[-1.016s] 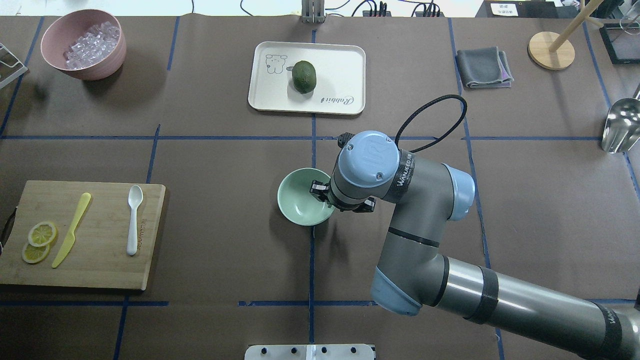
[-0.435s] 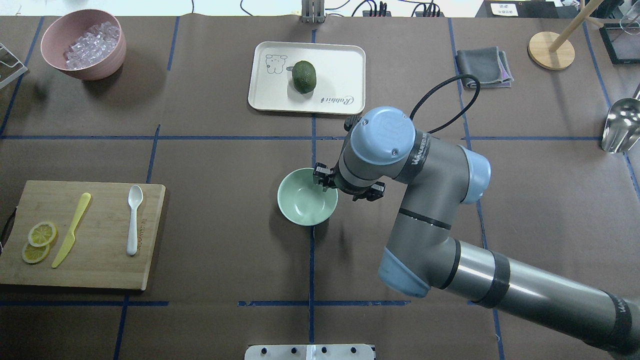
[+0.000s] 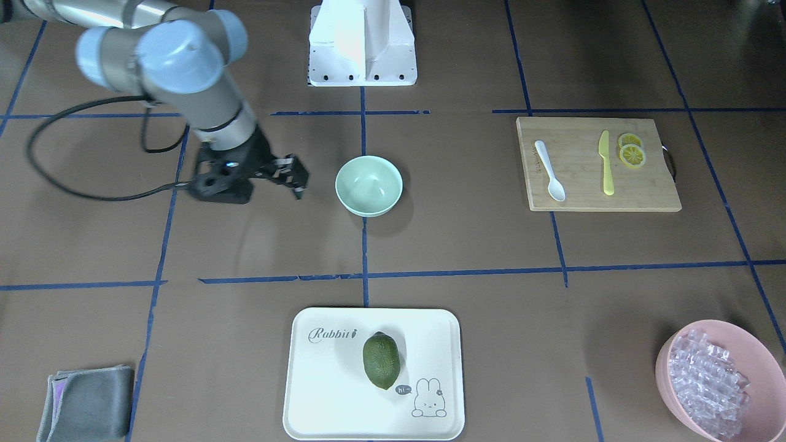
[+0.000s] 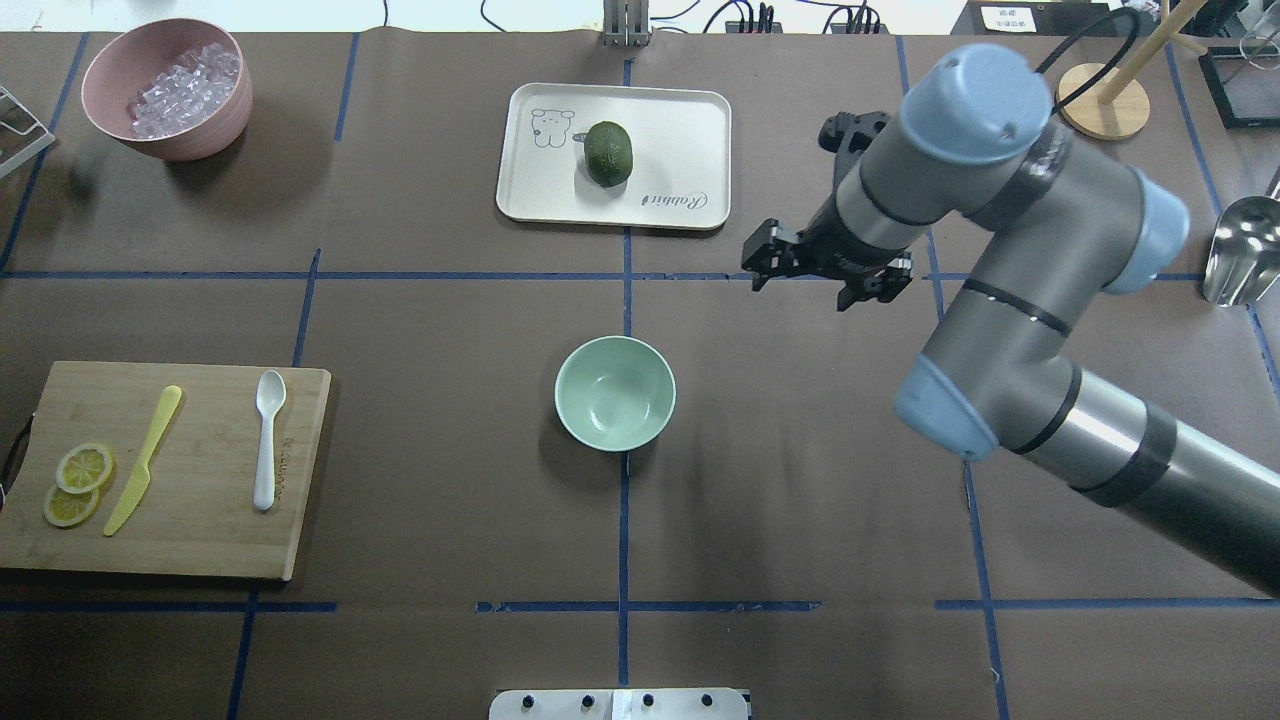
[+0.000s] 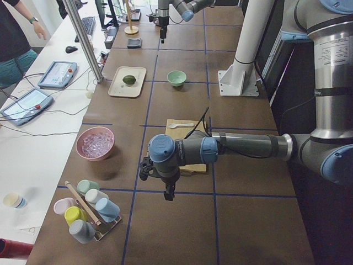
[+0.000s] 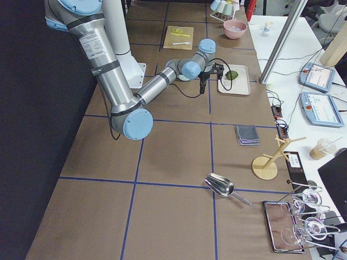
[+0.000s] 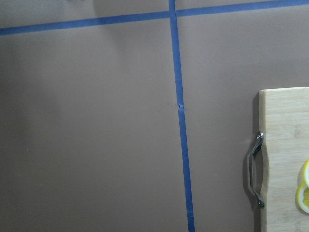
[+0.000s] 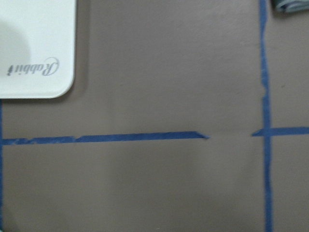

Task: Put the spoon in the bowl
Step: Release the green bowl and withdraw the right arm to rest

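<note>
**Brown-Papered Table, White Desk Alongside**

Overhead view first: the table [image 4: 450, 180] fills the frame. It is wrapped in brown paper, with blue tape lines [image 4: 450, 275] cutting it into a grid. Up at twelve o'clock there is a pale strip beyond the far edge, with black cables [image 4: 760, 15] trailing across it. The light is even and soft, and the shadows are faint.

Over to the left-end view: a white desk [image 5: 33, 149] runs along at nine o'clock, right beside the table's long side. Two touchscreen pendants [image 5: 58, 73] lie on it, with a keyboard [image 5: 90, 26] at eleven. A slanted metal post [image 5: 83, 38] rises where desk meets table.

From the right end, a black panel [image 6: 27, 135] blanks out nine o'clock.
</note>
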`<action>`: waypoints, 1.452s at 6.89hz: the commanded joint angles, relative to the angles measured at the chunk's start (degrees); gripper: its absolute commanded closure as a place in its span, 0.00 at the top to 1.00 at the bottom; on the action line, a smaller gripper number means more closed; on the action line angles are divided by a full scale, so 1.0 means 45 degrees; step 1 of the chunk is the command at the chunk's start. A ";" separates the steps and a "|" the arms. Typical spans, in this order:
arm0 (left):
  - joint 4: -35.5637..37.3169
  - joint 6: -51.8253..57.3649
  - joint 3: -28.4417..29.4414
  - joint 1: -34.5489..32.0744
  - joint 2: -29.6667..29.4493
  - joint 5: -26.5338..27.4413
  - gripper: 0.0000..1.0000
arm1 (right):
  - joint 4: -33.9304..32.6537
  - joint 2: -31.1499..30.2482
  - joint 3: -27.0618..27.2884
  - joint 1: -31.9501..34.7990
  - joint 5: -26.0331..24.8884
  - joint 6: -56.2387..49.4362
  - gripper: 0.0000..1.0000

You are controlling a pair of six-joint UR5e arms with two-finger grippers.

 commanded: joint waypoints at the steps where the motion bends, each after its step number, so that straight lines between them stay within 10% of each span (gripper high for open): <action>1: -0.0414 0.0005 0.0085 0.0001 -0.0725 -0.0025 1.00 | 0.0029 -0.2303 0.0180 0.1935 0.0437 -0.4948 1.00; 4: -0.1355 -0.0015 0.0496 0.0372 -0.1472 -0.0083 1.00 | -0.0010 -0.5606 0.0220 0.5468 0.1316 -1.1265 1.00; 7: -0.1492 -0.0692 -0.0048 0.1458 -0.1919 -0.0064 1.00 | -0.1115 -0.6921 0.0801 0.7176 0.1647 -1.2433 1.00; 10: -0.1511 -0.7225 -0.2368 0.4019 -0.1942 0.0092 1.00 | -0.1202 -0.7217 0.1120 0.7139 0.1629 -1.2258 1.00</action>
